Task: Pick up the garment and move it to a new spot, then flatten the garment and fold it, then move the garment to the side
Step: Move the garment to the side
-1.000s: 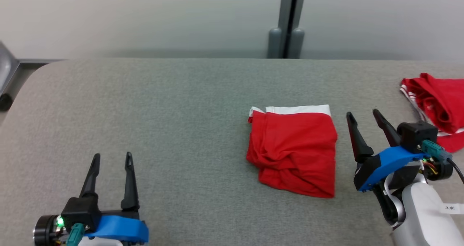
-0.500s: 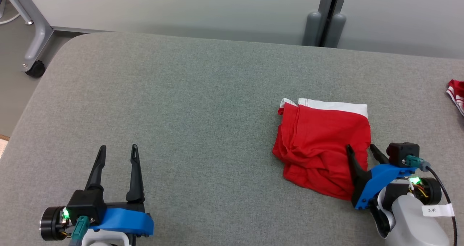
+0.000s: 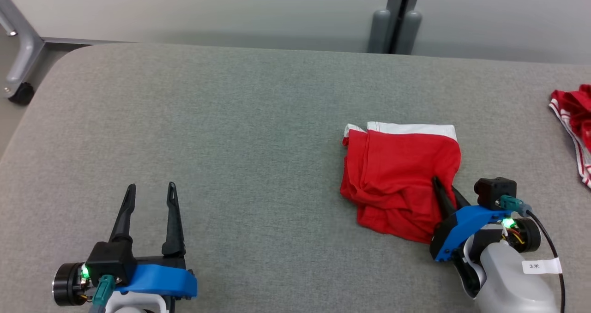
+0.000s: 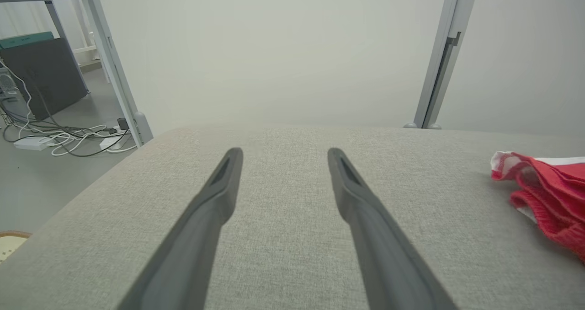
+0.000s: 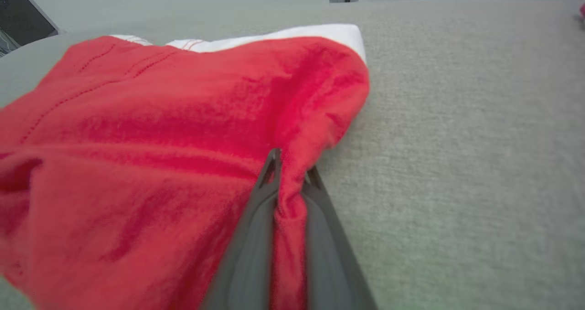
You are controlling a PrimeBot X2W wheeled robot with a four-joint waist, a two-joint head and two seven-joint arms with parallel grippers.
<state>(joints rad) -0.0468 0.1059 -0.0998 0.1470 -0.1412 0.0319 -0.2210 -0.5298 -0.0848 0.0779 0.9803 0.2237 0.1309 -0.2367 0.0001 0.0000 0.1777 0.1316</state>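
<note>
One legible marking, found in the head view; a small white tag [image 3: 534, 266] lies across the pale forearm [image 3: 503, 283] behind the right gripper [image 3: 444, 184]; its right end meets the black cable [image 3: 555, 250] that runs down past the wrist; dark print on the tag reads the numeral "3" followed by one character, apparently "米"; the character is small and its strokes are not fully sharp; the print sits toward the tag's left half, upright to the camera; the rest of the tag's face is plain white.
</note>
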